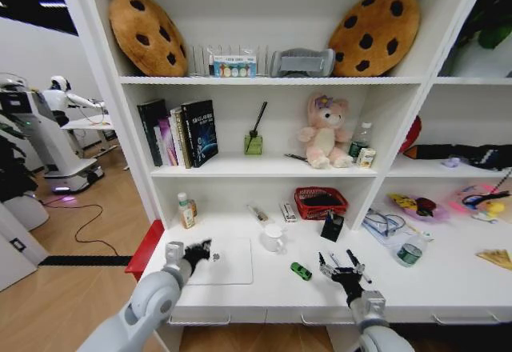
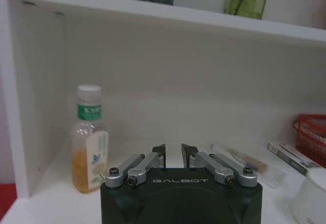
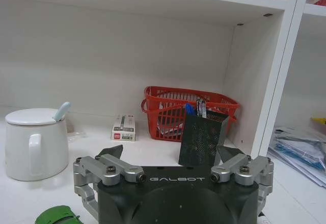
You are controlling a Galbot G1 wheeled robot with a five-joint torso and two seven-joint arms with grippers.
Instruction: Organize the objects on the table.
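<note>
On the white table point(image 1: 264, 292) a silver laptop point(image 1: 228, 262) lies closed at the left. My left gripper point(image 1: 198, 252) hovers over its left edge; in the left wrist view this gripper point(image 2: 173, 152) is shut on nothing. A tiny green toy car point(image 1: 301, 270) sits mid-table, and also shows low beside my right gripper point(image 3: 58, 216). That right gripper point(image 1: 340, 272) hangs open just above a few dark pens point(image 1: 358, 267) near the front edge, fingers point(image 3: 114, 152) spread wide. A clear bottle with a green label point(image 1: 410, 250) stands further right.
A white lidded mug point(image 1: 274, 238), a black mesh pen holder point(image 1: 332, 226) and a red mesh basket point(image 1: 321, 202) stand behind the car. A juice bottle point(image 1: 186, 210) is in the back left corner. Papers and glasses point(image 1: 384, 224) lie at the right. Shelves overhang the rear.
</note>
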